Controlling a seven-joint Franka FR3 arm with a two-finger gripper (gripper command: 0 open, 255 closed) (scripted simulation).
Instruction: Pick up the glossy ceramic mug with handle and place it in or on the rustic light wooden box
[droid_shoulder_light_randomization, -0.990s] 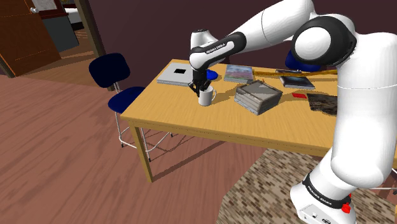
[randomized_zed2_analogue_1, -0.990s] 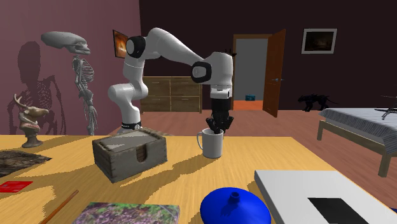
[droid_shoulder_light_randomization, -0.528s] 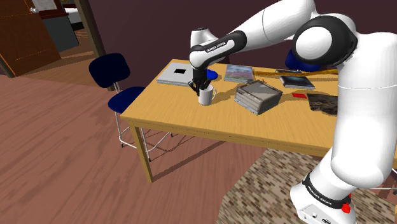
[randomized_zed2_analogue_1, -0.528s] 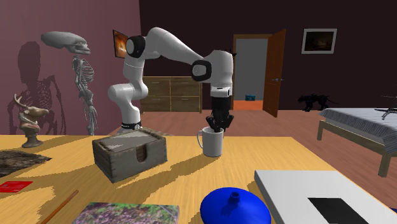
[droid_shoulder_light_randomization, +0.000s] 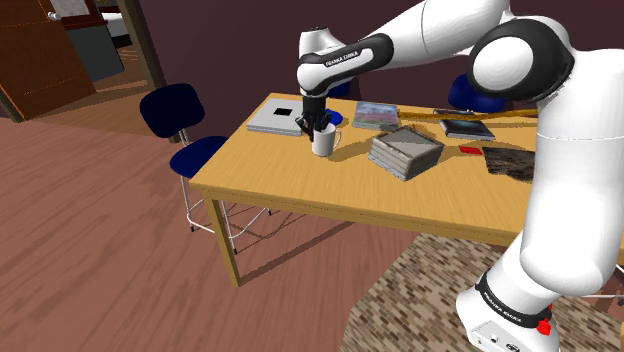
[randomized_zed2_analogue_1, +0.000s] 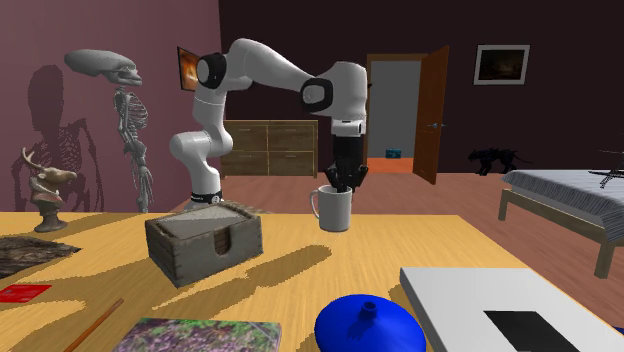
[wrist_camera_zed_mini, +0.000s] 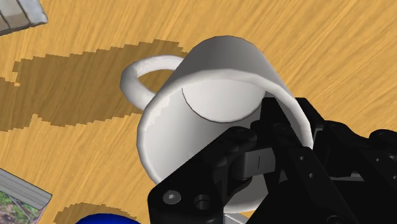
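Observation:
The white glossy mug (droid_shoulder_light_randomization: 322, 142) with a handle hangs just above the wooden table (droid_shoulder_light_randomization: 280, 190); my black gripper (droid_shoulder_light_randomization: 318, 127) holds it by its rim. In the wrist view the gripper (wrist_camera_zed_mini: 267, 130) is shut on the mug (wrist_camera_zed_mini: 203, 108): one finger is inside it, the other outside its wall, and the handle points away from the fingers. The second exterior view has the mug (randomized_zed2_analogue_1: 335, 208) upright under the gripper (randomized_zed2_analogue_1: 343, 185), a little apart from the grey-brown wooden box (randomized_zed2_analogue_1: 205, 243). That box (droid_shoulder_light_randomization: 405, 152) sits to the shoulder view's right of the mug.
A flat grey slab (droid_shoulder_light_randomization: 275, 117) and a blue domed thing (randomized_zed2_analogue_1: 370, 325) lie near the mug. Picture books (droid_shoulder_light_randomization: 375, 114) and a red card (droid_shoulder_light_randomization: 470, 150) lie around the box. A blue chair (droid_shoulder_light_randomization: 172, 110) stands at the table's end. A skeleton (randomized_zed2_analogue_1: 125, 120) stands by the wall.
The gripper has risen with the mug, which stood on the table a second ago and now hangs a little above it. The box has not moved.

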